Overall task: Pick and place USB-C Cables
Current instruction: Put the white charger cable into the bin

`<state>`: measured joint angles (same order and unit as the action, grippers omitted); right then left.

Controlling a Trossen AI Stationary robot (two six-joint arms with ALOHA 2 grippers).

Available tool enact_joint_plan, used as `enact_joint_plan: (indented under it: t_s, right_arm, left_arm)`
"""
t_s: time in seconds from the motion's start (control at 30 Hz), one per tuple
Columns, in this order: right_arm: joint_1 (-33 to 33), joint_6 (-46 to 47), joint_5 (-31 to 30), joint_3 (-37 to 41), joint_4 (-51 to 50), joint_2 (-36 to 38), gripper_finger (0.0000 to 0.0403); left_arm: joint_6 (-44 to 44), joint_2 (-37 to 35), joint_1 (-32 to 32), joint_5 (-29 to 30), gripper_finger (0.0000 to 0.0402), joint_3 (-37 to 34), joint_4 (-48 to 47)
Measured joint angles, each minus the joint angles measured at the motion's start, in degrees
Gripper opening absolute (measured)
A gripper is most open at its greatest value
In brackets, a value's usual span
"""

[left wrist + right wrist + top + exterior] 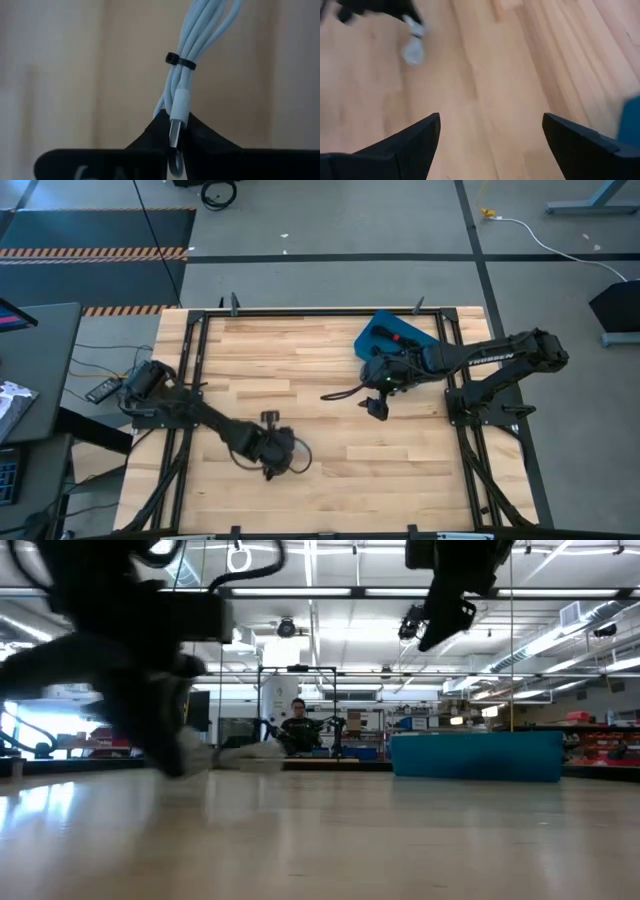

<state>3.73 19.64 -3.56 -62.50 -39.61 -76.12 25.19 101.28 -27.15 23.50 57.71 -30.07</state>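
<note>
A white-grey USB-C cable (182, 75), bundled with a black tie (180, 61), is in my left gripper (172, 127), which is shut on it over the table's near middle (272, 458). In the low view the left arm is a dark blur with the pale cable (190, 750) at its tip. The right wrist view shows that cable (412, 45) far off. My right gripper (490, 130) is open and holds nothing. It hangs high (440, 625) beside the blue bin (395, 335), which holds dark cables and something red (398, 336). My left gripper pinches the white-grey cable by its metal plug end (175, 134) between the two fingers, only at their free ends. The bundle sticks out sideways from the fingertips, at an angle to them. The low view shows it close above the wood; whether it touches the table I cannot tell.
The blue bin (475, 755) stands at the table's far right. A thin dark loop of my right arm's own cable hangs above the wood left of my right gripper. Black frame rails (190, 380) run along the table's left and right sides. A person (297, 725) is far off in the room.
</note>
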Motion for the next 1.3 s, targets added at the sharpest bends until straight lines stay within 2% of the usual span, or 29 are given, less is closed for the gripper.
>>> enact_joint_plan:
  t_s: [0.1, 0.17, 0.3, 0.43, 0.67, 0.97, 1.1, 1.3]
  right_arm:
    - [1.2, -2.1, -0.1, 0.0, 3.0, 0.0, 0.0356]
    - [2.1, -4.3, -1.8, 0.0, 4.4, 0.0, 0.0356]
    - [3.7, -10.8, -3.7, 0.0, 8.3, -0.8, 0.0356]
    - [5.5, -17.0, -4.0, 0.0, 12.2, -2.1, 0.0356]
    - [7.6, -23.0, -9.9, 0.0, 13.8, -3.6, 0.0356]
    - [7.1, -23.3, -17.4, 0.0, 14.5, -8.5, 0.0349]
    - [7.3, -24.3, -18.4, 0.0, 16.4, -8.7, 0.032]
    - [7.9, -24.8, -19.0, 0.0, 17.1, -8.4, 0.0257]
  left_arm:
    - [-5.2, -1.7, 3.8, 3.2, 0.0029, 0.0, 4.0]
    - [-9.9, -2.8, 6.2, 4.3, 0.0029, 0.0, 9.8]
    - [-19.0, -5.0, 10.6, 4.5, 0.0029, 0.1, 21.0]
    - [-24.2, -6.8, 14.7, 3.6, 0.0029, 0.1, 24.8]
    - [-25.8, -8.4, 18.8, 0.9, 0.0029, 0.0, 27.4]
    - [-27.4, -8.7, 18.5, -1.7, 0.0029, 0.1, 32.7]
    - [-27.3, -8.7, 18.5, -1.8, 0.0029, 0.1, 31.5]
    - [-27.3, -8.7, 18.6, -1.8, 0.0029, 0.0, 31.8]
